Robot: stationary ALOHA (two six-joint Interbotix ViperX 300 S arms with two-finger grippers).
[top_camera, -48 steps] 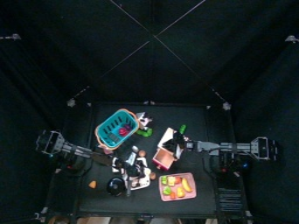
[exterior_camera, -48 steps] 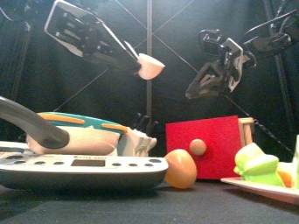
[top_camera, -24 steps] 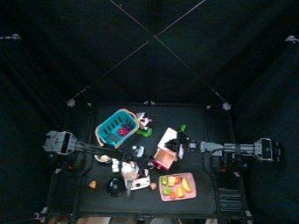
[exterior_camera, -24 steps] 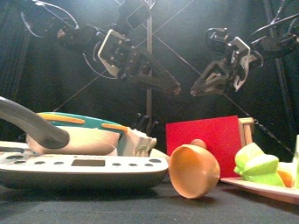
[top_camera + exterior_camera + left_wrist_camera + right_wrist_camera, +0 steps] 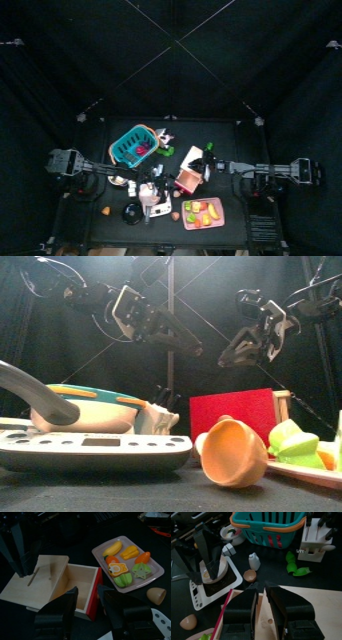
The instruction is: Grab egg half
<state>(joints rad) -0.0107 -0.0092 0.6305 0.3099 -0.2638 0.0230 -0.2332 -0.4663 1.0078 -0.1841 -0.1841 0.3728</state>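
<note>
egg half (image 5: 235, 453) lying on its side on the table at front, at 7 o'clock of the red box (image 5: 241, 412), just beside the pink tray (image 5: 155, 566) of toy food. left gripper (image 5: 160, 328) hanging at 11 o'clock of it, jaws wide, holding nothing. right gripper (image 5: 238, 352) raised at 1 o'clock; cannot tell its jaw state

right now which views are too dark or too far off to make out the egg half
Top view: table tiny amid black curtains, the brown plastic egg half can still be picked out, small. Front view: it looms large and well lit. Left wrist view: dim, yet it shows beside the pink rectangular tray.
</note>
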